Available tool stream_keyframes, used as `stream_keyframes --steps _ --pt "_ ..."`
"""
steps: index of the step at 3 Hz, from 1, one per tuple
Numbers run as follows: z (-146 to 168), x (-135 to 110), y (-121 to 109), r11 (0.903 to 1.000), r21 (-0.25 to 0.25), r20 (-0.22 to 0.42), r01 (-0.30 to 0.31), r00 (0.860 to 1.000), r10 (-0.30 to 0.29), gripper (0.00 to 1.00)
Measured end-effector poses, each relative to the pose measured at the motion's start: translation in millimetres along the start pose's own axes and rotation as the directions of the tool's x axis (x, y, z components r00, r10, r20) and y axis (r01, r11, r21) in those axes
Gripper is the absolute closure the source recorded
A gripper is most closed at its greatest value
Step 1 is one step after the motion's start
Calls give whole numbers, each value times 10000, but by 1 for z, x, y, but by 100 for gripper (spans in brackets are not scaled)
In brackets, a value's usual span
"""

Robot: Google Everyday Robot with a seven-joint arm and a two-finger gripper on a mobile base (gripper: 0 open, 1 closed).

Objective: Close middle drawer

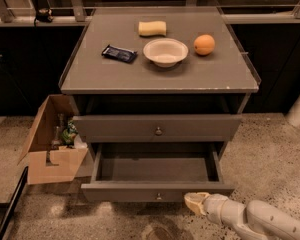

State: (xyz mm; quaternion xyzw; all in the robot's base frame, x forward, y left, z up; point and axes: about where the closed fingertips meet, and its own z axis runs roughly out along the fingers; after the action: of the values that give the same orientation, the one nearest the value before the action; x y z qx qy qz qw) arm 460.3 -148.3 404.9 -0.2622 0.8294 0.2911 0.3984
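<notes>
The middle drawer (140,191) is the grey drawer pulled well out of the cabinet, empty inside, with a small round knob (158,196) at the centre of its front. My gripper (192,203), cream-tipped on a pale arm, comes in from the bottom right. It is low at the right part of the drawer's front, right of the knob; I cannot tell if it touches the front.
Above it, a wider grey drawer front (115,128) stands slightly out. The cabinet top (90,74) carries a white bowl (165,51), an orange (204,44), a yellow sponge (152,28) and a dark snack bag (119,53). An open cardboard box (50,156) stands at the left on the floor.
</notes>
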Motion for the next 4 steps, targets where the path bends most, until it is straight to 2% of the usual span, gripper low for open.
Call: stream_keyframes --steps 1,2,3,4 --pt "12 -15 -14 9995 75 212 303 9993 -304 100" --pt "12 -15 -13 9994 75 226 333 9992 -334 100" --pt "26 -42 -25 9958 78 393 909 9951 -911 100" --pt "27 -45 -26 9953 83 406 970 9944 -972 100"
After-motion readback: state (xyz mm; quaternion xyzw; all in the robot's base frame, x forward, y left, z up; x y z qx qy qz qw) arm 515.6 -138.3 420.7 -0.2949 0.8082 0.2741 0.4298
